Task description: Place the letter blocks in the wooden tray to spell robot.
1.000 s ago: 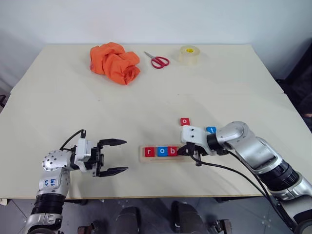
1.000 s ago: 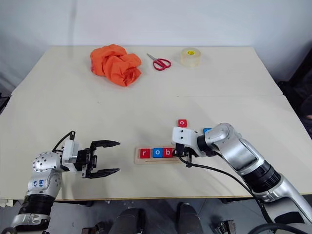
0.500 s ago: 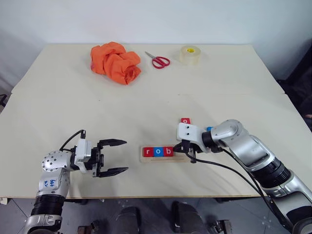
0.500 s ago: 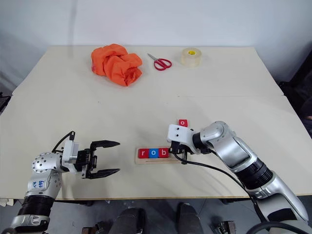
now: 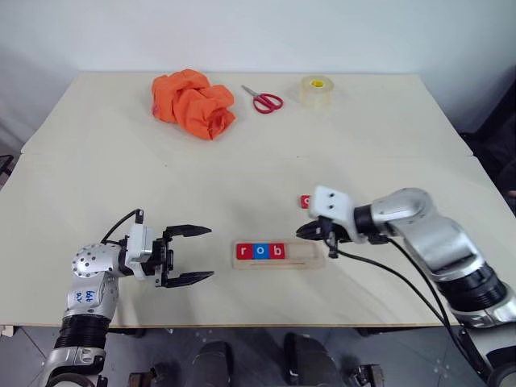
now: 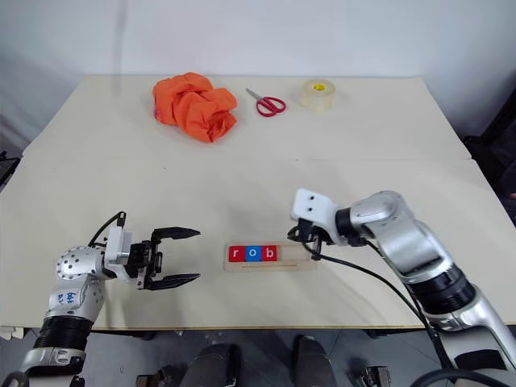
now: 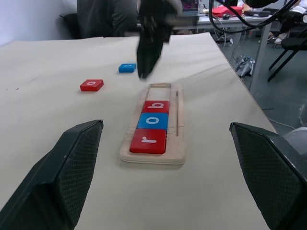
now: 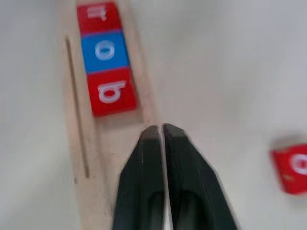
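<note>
On the cream tabletop [image 5: 242,177], the long pale-wood tray [image 5: 278,253] is partly filled with flat square tiles r, o, b [image 5: 262,251], so the loose red o tile [image 7: 91,85] is to be picked by the right gripper [image 5: 310,232], its jaws pressed together and empty, while the left gripper [image 5: 189,255] is held spread.

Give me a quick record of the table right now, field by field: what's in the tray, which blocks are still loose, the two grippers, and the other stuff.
tray: holds three blocks side by side, reading r, o, b; the end nearest the right gripper is unfilled
r block: red
o block: blue
b block: red
loose red block: lies on the table beyond the tray
loose blue block: lies on the table beyond the tray
left gripper: open, holds nothing
right gripper: shut, holds nothing, above the tray's unfilled end
table: far end carries orange cloth, scissors, tape roll
</note>
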Motion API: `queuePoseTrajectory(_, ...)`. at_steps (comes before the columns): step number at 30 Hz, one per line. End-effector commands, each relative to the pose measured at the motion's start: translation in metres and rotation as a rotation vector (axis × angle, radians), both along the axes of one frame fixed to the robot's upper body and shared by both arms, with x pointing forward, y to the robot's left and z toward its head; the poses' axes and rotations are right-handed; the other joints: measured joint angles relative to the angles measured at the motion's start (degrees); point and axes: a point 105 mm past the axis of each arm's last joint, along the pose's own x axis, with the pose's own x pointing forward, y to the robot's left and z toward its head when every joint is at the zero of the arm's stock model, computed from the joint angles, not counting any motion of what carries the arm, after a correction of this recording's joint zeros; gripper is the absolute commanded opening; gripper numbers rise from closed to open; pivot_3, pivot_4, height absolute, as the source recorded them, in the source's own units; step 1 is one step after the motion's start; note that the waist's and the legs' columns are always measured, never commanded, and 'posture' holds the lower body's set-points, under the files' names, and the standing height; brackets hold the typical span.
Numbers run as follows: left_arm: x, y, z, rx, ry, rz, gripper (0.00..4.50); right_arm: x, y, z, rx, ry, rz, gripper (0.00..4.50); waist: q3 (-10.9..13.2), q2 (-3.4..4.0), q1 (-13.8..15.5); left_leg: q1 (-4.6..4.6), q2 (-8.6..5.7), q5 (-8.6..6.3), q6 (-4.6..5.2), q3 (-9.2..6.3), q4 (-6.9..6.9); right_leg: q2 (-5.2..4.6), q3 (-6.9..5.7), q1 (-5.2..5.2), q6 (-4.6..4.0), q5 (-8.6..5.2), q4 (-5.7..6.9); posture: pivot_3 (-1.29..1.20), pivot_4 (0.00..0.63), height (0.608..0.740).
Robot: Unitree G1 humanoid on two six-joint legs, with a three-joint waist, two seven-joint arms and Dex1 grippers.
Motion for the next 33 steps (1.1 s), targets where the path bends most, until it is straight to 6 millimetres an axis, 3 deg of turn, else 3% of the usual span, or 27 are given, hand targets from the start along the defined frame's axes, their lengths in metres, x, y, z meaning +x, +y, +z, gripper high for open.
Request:
queuePoseTrajectory(1, 0.001, -0.002, 0.002, -0.005, -0.020, -0.009, 4.50, -0.006, -0.011, 0.012, 0.033, -0.025, -0.023, 1.31, 0.0, 0.00, 0.0, 0.00, 0.00, 0.00, 0.00, 0.01, 0.00, 0.00, 0.00, 0.00, 0.00, 0.00, -0.01, 0.00, 0.150, 0.740)
queuePoseTrajectory(5, 0.005, -0.004, 0.002, -0.016, -0.014, -0.011, 4.50, -0.002, -0.035, 0.014, 0.082, -0.053, -0.148, 2.71, 0.0, -0.01, 0.0, 0.00, -0.01, 0.00, 0.00, 0.01, 0.02, -0.01, 0.01, 0.01, 0.00, 0.00, 0.00, 0.00, 0.150, 0.740)
queuePoseTrajectory(10, 0.009, -0.003, 0.004, -0.030, -0.018, -0.003, 4.50, -0.011, -0.065, 0.013, 0.209, -0.057, -0.258, 4.40, 0.0, -0.01, 0.1, 0.00, -0.02, 0.01, 0.00, 0.02, 0.02, -0.02, 0.02, 0.02, 0.01, 0.01, -0.01, 0.00, 0.150, 0.740)
queuePoseTrajectory(14, 0.012, 0.001, 0.005, -0.033, -0.025, 0.010, 4.50, -0.016, -0.095, 0.008, 0.267, -0.103, -0.372, 4.46, 0.0, -0.02, 0.2, 0.01, -0.02, 0.01, 0.01, 0.00, 0.04, -0.01, 0.01, 0.06, 0.03, 0.01, -0.01, 0.00, 0.150, 0.740)
queuePoseTrajectory(20, 0.015, 0.008, 0.005, -0.026, -0.016, 0.024, 4.50, -0.024, -0.113, 0.012, 0.348, -0.213, -0.461, 4.46, 0.0, -0.03, 0.0, 0.09, -0.01, 0.06, -0.01, 0.00, 0.02, 0.03, 0.03, 0.08, 0.04, 0.02, 0.05, 0.00, 0.150, 0.740)
queuePoseTrajectory(33, 0.021, 0.010, 0.012, -0.015, -0.020, 0.006, 4.50, -0.024, -0.114, 0.009, 0.409, -0.224, -0.494, 4.46, 0.0, -0.03, 0.0, 0.09, -0.02, 0.10, 0.00, -0.01, 0.04, 0.01, 0.04, 0.10, 0.06, 0.04, 0.08, 0.00, 0.150, 0.740)
